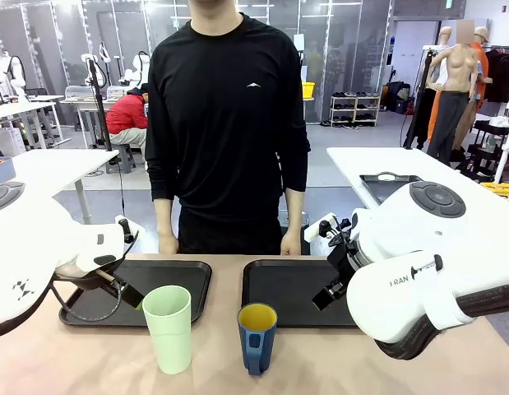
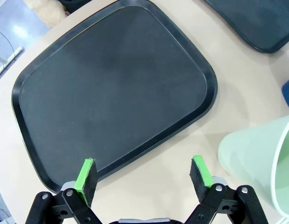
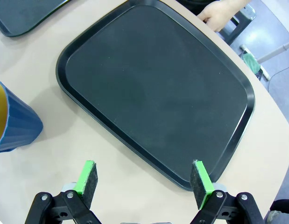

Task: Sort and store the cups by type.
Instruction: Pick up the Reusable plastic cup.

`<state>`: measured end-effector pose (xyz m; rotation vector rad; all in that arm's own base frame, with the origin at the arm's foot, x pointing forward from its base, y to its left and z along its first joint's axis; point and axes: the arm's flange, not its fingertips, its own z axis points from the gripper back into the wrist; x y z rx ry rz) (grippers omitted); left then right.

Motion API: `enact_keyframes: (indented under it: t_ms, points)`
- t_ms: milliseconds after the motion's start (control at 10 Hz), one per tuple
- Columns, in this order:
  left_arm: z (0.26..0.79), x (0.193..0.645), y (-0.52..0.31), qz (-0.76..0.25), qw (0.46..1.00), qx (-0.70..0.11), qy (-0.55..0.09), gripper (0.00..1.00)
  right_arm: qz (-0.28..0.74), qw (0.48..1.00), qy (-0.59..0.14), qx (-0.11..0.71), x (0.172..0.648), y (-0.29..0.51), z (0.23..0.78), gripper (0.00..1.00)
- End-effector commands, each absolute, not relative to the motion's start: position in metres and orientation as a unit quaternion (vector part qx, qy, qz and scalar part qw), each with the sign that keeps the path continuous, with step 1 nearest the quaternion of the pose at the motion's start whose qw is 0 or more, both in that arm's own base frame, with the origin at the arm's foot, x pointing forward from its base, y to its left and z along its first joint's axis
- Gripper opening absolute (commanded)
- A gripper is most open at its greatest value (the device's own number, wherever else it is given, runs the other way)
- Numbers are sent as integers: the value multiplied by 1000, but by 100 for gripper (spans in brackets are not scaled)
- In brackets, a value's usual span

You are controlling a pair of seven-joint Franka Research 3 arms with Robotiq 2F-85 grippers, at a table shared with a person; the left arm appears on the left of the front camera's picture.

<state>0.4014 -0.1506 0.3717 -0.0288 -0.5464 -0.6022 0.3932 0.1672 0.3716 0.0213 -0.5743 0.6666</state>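
Tipping risk: tumbler (image 1: 168, 329) tall and probably light; judged likely to topple if clipped near the rim by one finger on a sideways approach.
Handle risk: mug (image 1: 256, 337) handle seemingly turned toward 6 o'clock; a pinch across it judged likely to twist or slip.
Mix-up risk: both trays bare, no cue to type; judged possible to land both cups on one tray.
Crowding risk: cups standing near each other; judged easy to nudge one while reaching for the other.
Hand risk: hand (image 3: 221, 14) resting at the tray's far edge, about 1 o'clock in the right wrist view; a deep reach judged to come close to it.
Left gripper (image 2: 144, 173): jaws wide, holding nothing, above the near rim of left tray (image 2: 116, 88).
Tumbler to left jaws: outside the gap, at 3 o'clock, just beside the finger on that side; upright, contact not apparent.
Right gripper (image 3: 144, 176): jaws wide, nothing held, above the near rim of right tray (image 3: 153, 88).
Mug to right jaws: outside the gap, at 10 o'clock, apart.
Places on table (image 1: 73, 362): tumbler at 5 o'clock of left tray, mug at 7 o'clock of right tray, both off the trays.
Progress: neither cup stored yet.
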Motion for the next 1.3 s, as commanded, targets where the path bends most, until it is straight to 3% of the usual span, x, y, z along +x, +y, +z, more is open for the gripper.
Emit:
enact_keyframes:
  t_ms: [0, 1200]
  points:
    - [372, 401, -150, -293, 918, -14, -266, 100, 321, 905, -278, 11, 393, 167, 372, 100]
    - [372, 401, -150, -293, 918, -14, -266, 100, 321, 905, -278, 11, 393, 167, 372, 100]
